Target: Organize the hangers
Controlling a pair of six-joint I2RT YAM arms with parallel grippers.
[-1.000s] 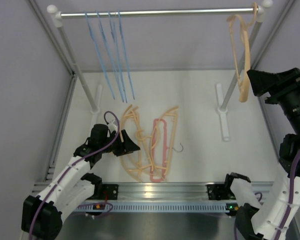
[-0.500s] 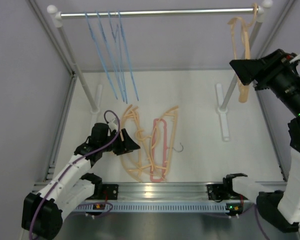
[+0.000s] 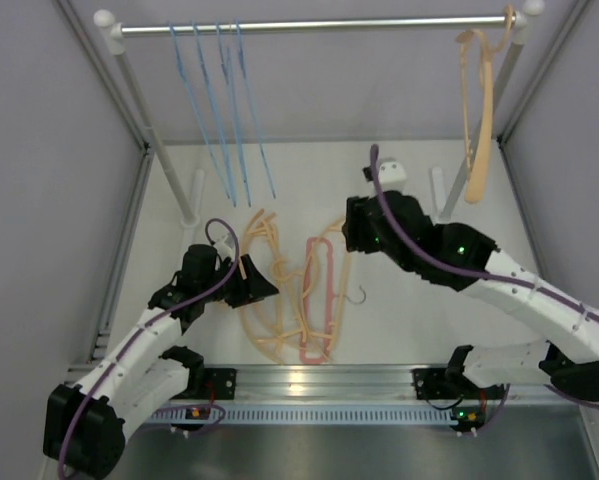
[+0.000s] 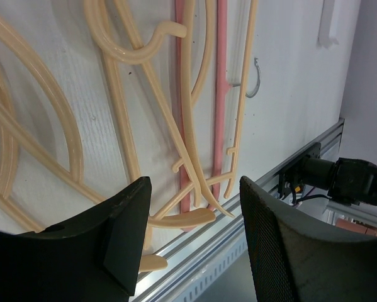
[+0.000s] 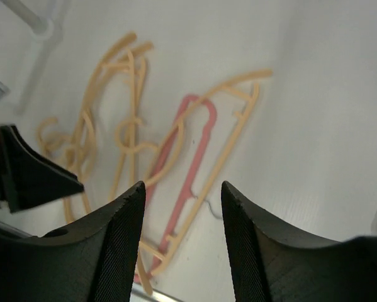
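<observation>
Done: four thin light-blue hangers hang on the rail towards its left end; one peach hanger hangs at the right end.
Left: a pile of peach hangers, with the pink-red hanger among them, lies on the table — I judge the task roughly half done.
Left gripper: jaws wide apart, empty, low at the pile's left edge.
Right gripper: jaws parted, nothing between them, above the pile's upper right.
Materials: blue ones wire-thin; peach ones thicker, smooth plastic with notches and curled hooks (overlapping, likely to snag); pink-red one flat-barred — slim metal hook.
</observation>
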